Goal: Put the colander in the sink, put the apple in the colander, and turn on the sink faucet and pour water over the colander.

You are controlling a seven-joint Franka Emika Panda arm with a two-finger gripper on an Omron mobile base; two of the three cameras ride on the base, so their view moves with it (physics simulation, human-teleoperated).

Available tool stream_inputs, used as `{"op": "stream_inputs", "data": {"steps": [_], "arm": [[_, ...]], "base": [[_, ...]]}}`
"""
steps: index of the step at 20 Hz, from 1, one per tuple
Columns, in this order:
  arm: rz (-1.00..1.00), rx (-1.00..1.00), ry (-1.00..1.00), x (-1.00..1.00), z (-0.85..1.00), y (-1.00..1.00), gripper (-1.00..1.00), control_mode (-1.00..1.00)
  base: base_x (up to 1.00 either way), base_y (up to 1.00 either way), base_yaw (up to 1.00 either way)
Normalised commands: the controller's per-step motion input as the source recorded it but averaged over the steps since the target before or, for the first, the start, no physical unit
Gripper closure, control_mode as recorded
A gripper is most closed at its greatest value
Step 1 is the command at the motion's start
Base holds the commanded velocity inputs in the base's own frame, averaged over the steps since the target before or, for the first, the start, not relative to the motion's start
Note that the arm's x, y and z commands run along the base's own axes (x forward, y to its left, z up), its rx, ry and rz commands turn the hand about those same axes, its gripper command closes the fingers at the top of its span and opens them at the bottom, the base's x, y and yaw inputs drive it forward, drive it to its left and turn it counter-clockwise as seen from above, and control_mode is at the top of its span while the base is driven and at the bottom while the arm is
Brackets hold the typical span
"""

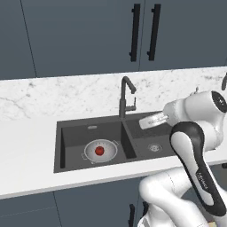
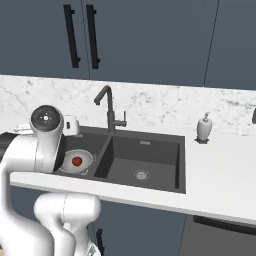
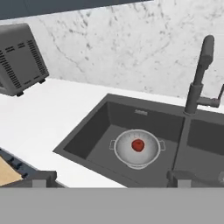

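Gripper (image 3: 109, 177) hung empty with jaws wide, above the sink's (image 1: 62, 153) front rim. Colander (image 3: 137, 148) sat in the left basin, apple (image 3: 138, 145) inside it. Sink faucet (image 3: 200, 74) stood ahead and right of the gripper, at the divider, so the lever was likely next.

Even, flat rendered light, fairly bright; white bench (image 1: 26, 155) near-glaring, sink (image 1: 71, 137) basins dark with soft shading. No hard shadows, blur, edge distortion.

Glossy white rounded arm (image 1: 195, 177) segments, a black band, dark round joint caps.
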Motion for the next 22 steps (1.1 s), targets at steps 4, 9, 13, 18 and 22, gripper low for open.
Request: {"op": "stream_inputs", "data": {"steps": [4, 9, 13, 18, 22], "arm": [[0.00, 0.31, 0.00, -0.23, 0.17, -0.46, -1.00, -1.00], [0.00, 0.41, 0.00, -0.05, 0.16, -0.51, -1.00, -1.00], [0.00, 0.51, 0.02, -0.04, 0.05, -0.51, -1.00, -1.00], [0.00, 0.39, 0.00, 0.16, 0.00, -0.24, -1.00, -1.00], [0.00, 0.25, 0.01, 0.56, 0.00, -0.01, -1.00, -1.00]], "base": [[0.00, 0.00, 0.00], [0.00, 0.00, 0.00], [0.00, 0.00, 0.00], [0.00, 0.00, 0.00], [0.00, 0.00, 0.00]]}}
